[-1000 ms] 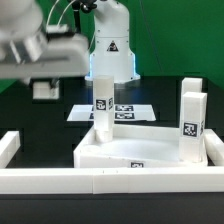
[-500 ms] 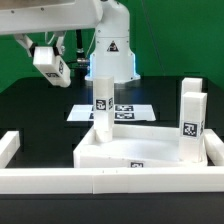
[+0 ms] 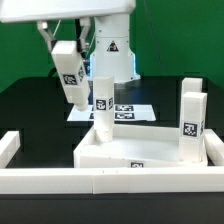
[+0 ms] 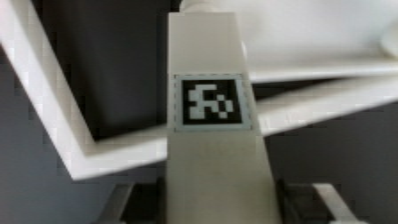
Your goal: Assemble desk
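My gripper is shut on a white block leg with a black-and-white tag and holds it tilted in the air, above the table at the exterior view's left. In the wrist view that leg fills the middle, with a dark finger on either side of it. The desk's white tray-like panel lies below. One leg stands upright at its far left corner, close beside the held leg. Two more legs stand upright at the panel's right side.
Long white border wall segments run along the front, the left and the right. The marker board lies flat behind the panel. The robot's white base stands at the back.
The arm has swung from the exterior view's left toward the middle and come higher, carrying the leg with it to just beside the upright leg on the panel.
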Action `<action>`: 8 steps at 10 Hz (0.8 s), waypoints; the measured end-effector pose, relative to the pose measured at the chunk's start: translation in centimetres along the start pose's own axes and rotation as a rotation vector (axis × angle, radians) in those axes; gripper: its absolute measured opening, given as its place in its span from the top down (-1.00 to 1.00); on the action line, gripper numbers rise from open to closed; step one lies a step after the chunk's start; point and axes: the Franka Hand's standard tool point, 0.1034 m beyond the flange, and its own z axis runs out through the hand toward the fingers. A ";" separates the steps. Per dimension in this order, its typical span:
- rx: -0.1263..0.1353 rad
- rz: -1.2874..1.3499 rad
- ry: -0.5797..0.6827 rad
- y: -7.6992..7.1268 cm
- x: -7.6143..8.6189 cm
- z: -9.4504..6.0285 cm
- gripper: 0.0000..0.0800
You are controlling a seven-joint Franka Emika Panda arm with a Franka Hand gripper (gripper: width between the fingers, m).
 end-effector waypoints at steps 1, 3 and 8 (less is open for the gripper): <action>0.001 0.038 0.060 -1.7 0.3 -0.2 0.27; -0.011 0.028 0.266 -2.8 1.5 -0.8 0.27; -0.047 0.016 0.396 -1.4 0.4 0.5 0.27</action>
